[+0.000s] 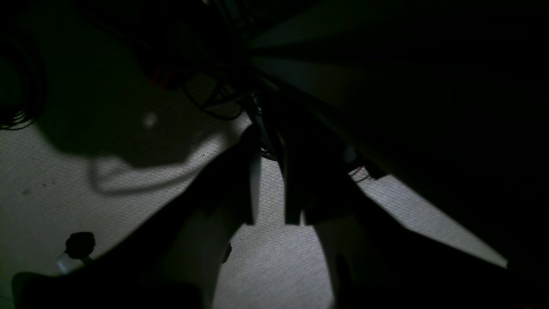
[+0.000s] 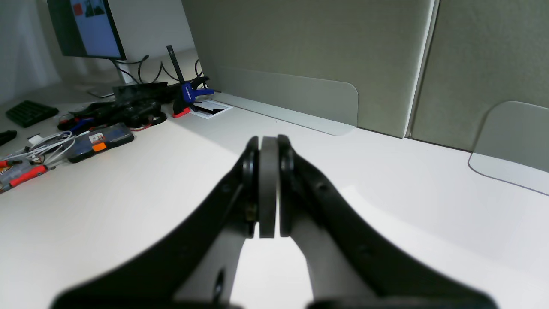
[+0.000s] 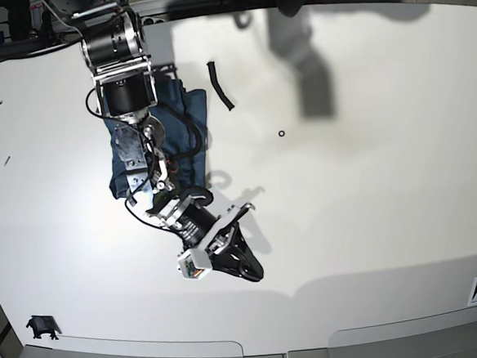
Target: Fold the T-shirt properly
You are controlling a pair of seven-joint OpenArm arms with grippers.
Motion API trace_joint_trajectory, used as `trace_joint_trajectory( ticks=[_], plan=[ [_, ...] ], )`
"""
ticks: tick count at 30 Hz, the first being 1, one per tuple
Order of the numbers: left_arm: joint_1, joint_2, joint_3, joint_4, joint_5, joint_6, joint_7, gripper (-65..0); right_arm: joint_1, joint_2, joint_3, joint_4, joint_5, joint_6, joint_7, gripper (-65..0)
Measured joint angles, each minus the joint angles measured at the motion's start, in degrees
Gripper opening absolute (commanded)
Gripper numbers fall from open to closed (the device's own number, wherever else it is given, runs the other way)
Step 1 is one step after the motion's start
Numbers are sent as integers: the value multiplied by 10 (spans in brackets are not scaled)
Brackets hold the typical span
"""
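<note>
monitor (image 2: pixel 85 28), blue clamp (image 2: pixel 188 92), black strip (image 3: pixel 220 85)

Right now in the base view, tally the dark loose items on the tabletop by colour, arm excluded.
Navy: 1, the T-shirt
Black: 3, the strip, the ring, the clip
Total: 4
</note>
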Motion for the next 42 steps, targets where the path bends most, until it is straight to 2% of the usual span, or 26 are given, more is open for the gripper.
trace_joint_trajectory(
  ticks=[3, 4, 9, 14, 26, 28, 32, 37, 42],
  plan=[
    [0, 0, 0, 0, 0, 0, 0, -569, 0, 0, 0, 0, 0, -9, 0, -650],
    [0, 0, 0, 0, 0, 0, 0, -569, 0, 0, 0, 0, 0, -36, -2, -650],
    [0, 0, 0, 0, 0, 0, 0, -569, 0, -2, 0, 0, 0, -225, -53, -650],
    [0, 0, 0, 0, 0, 0, 0, -569, 0, -2, 2, 0, -74, -405, -69, -650],
    [0, 0, 0, 0, 0, 0, 0, -569, 0, -2, 2, 0, -210, -755, -78, -650],
    [0, 0, 0, 0, 0, 0, 0, -569, 0, -2, 3, 0, -231, -800, -80, -650],
    [0, 0, 0, 0, 0, 0, 0, -569, 0, -2, 2, 0, -284, -796, -101, -650],
    [0, 0, 0, 0, 0, 0, 0, -569, 0, -3, 2, 0, -300, -796, -101, -650],
    [0, 0, 0, 0, 0, 0, 0, -569, 0, -3, 2, 0, -356, -796, -89, -650]
  ],
)
